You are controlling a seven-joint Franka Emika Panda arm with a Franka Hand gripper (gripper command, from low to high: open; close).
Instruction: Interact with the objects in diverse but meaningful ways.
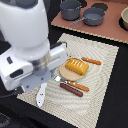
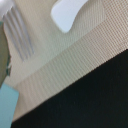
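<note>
A ridged yellow-orange bread block (image 1: 76,67) rests on a round tan plate (image 1: 64,71) in the middle of the beige placemat (image 1: 97,87). The dark brown sausage (image 1: 71,90) lies just in front of the plate. A small white bottle-like figure (image 1: 41,95) (image 2: 70,15) lies on the mat nearer the exterior view's left. My gripper (image 1: 36,82) hangs low over the mat beside that figure and the plate, and its fingers do not show clearly. In the wrist view a pale blue shape (image 2: 7,107), part of my gripper, shows at the frame's edge.
An orange-handled fork (image 1: 76,85) (image 2: 20,35) lies between plate and sausage, and an orange-handled knife (image 1: 91,61) lies beyond the plate. Two grey pots (image 1: 70,9) (image 1: 93,16) stand on a brown mat at the back. The black table (image 2: 90,100) borders the placemat.
</note>
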